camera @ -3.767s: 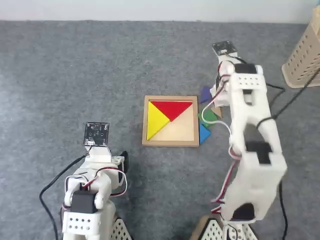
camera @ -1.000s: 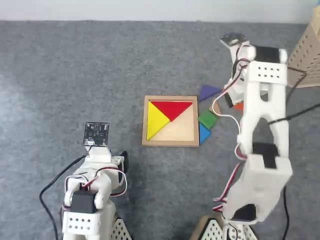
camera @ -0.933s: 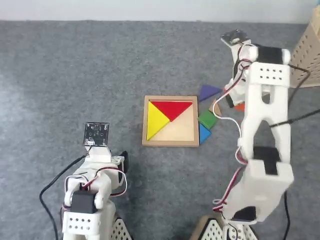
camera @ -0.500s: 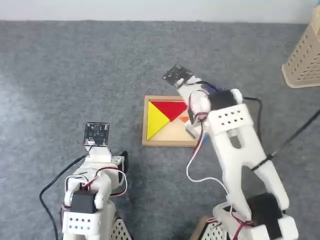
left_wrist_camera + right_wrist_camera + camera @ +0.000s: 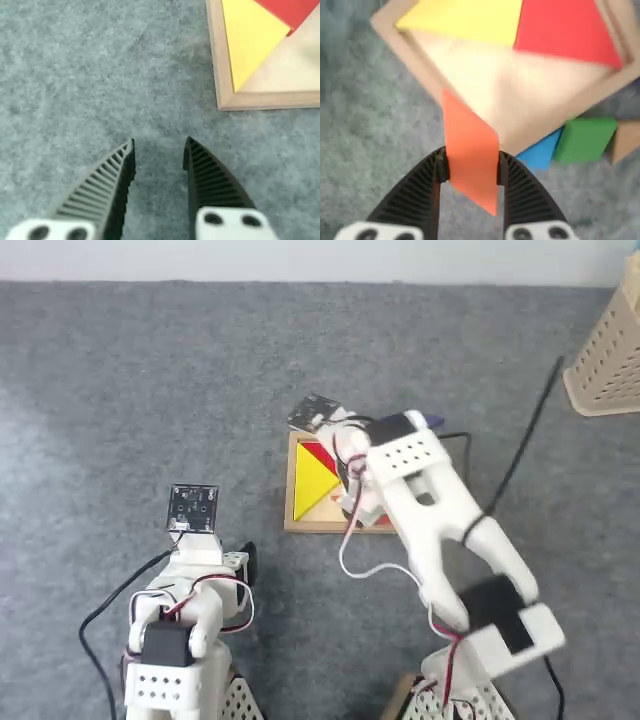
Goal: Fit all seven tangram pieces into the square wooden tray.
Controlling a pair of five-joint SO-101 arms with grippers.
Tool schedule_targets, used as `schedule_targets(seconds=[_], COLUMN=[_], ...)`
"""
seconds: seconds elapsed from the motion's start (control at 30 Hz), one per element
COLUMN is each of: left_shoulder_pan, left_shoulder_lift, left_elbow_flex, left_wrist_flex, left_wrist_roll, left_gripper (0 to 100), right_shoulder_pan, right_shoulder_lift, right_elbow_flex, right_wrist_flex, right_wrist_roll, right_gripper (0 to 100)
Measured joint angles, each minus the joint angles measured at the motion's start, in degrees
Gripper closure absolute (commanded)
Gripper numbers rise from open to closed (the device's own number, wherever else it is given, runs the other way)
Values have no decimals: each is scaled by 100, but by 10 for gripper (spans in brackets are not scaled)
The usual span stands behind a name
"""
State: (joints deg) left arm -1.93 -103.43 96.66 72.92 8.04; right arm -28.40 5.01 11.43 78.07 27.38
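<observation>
1. Swung across from the loose pieces, the right gripper [image 5: 470,161] hangs over the wooden tray [image 5: 310,527]'s edge, clamped on the orange piece [image 5: 470,145].
2. The yellow triangle [image 5: 312,483] and red triangle [image 5: 565,30] lie inside the tray.
3. The left gripper [image 5: 159,146], jaws apart, sits short of a tray corner.
</observation>
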Motion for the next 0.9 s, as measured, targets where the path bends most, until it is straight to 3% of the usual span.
schedule_targets(seconds=[0.23, 0.67, 0.8, 0.9], left_shoulder_pan=[9, 9, 9, 9], left_shoulder_lift=[0, 0, 0, 0], left_elbow_flex=[0, 0, 0, 0], left_wrist_flex=[0, 0, 0, 0], left_wrist_roll=[0, 0, 0, 0], left_gripper=[848, 848, 848, 848], right_shoulder_pan=[0, -264, -246, -185], right_shoulder_lift=[967, 1073, 1073, 1073], right_elbow_flex=[-1081, -1275, -1275, -1275], right_wrist_flex=[79, 193, 193, 114], right_wrist_roll=[18, 1319, 1196, 273], right_gripper=[992, 992, 992, 991])
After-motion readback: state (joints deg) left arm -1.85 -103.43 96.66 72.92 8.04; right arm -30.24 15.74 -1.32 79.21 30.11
